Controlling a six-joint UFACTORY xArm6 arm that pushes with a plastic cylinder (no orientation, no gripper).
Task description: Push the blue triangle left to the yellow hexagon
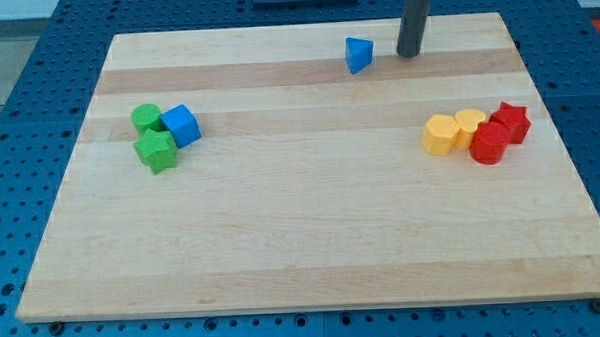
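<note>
My tip (409, 55) stands free, just right of the blue triangle (358, 54) at the board's top; an off-centre shove could skew it past the yellow hexagon (440, 136).

Single camera, raised at the board's (313, 248) near edge, angled downward, whole board framed

The board (312, 238) is pale wood with lengthwise grain stripes. The triangle (358, 54) and cube (181, 125) are blue. Two blocks, (146, 118) and (156, 150), are green. The hexagon (440, 136) and its neighbour (470, 127) are yellow. Two blocks, (489, 142) and (511, 121), are red. The rod (413, 19) is dark grey.
</note>
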